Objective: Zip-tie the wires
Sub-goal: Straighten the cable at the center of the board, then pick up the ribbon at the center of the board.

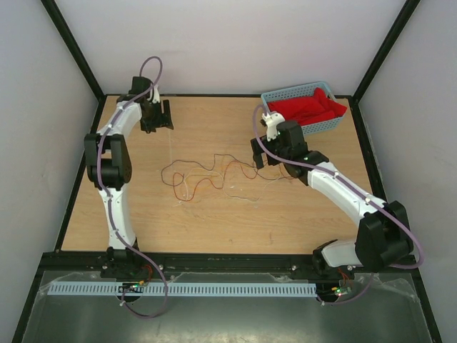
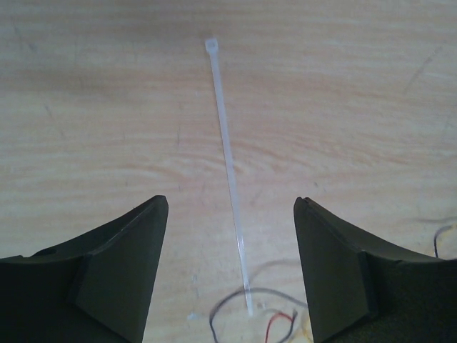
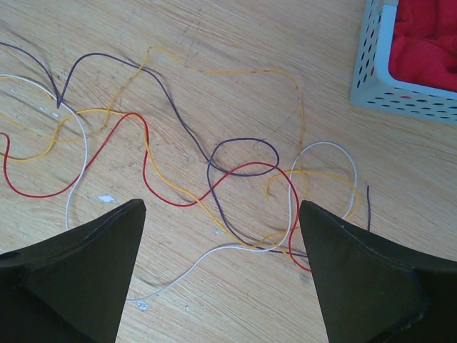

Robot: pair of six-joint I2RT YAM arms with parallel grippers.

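The wires [image 1: 214, 171] are thin red, yellow, dark purple and white strands, loosely curled on the middle of the wooden table. My right gripper [image 1: 266, 156] hovers over their right end, open and empty. In the right wrist view the wires [image 3: 246, 171] spread between and beyond the open gripper [image 3: 222, 205]. A clear white zip tie [image 2: 228, 164] lies straight on the table, head at the far end. My left gripper [image 2: 230, 201] is open above it, a finger on either side. The tie's tail ends by a few wire ends [image 2: 275, 325]. In the top view the left gripper [image 1: 157, 118] is at the back left.
A light blue perforated basket [image 1: 285, 94] holding a red cloth [image 1: 307, 107] stands at the back right, just behind the right gripper; its corner shows in the right wrist view [image 3: 371, 71]. Black frame rails edge the table.
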